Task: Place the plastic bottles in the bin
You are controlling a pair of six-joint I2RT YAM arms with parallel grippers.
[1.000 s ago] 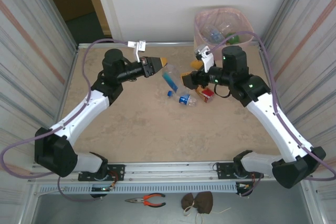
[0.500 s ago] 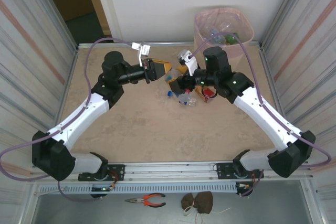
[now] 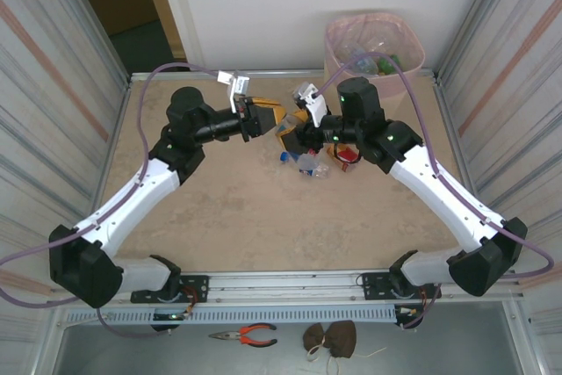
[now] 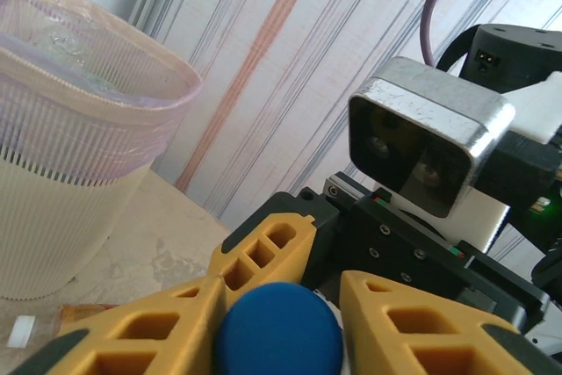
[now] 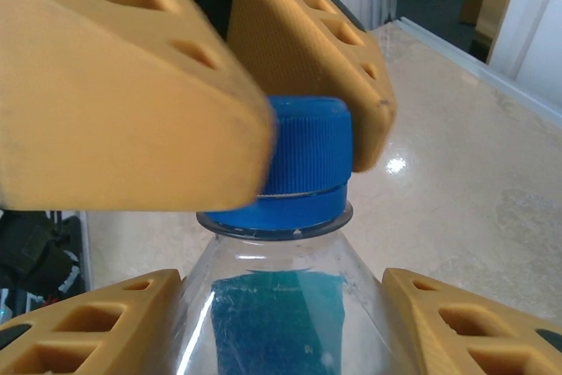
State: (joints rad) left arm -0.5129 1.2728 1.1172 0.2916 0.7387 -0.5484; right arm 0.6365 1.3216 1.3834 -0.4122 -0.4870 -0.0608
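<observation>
Handover, as I judged it. Bottle (image 5: 277, 305) hung above far middle of counter (image 3: 246, 208), bin (image 4: 61, 208) at far right corner. Left hand (image 3: 274, 118) was letting go of blue cap (image 5: 303, 155); right hand (image 3: 299, 132) pressed both sides of clear shoulder. Spare bottles (image 3: 309, 164) lay on counter below. Wanted right grip firm and square before left let go: smooth round plastic, likely to slip. Then short swing to bin.
</observation>
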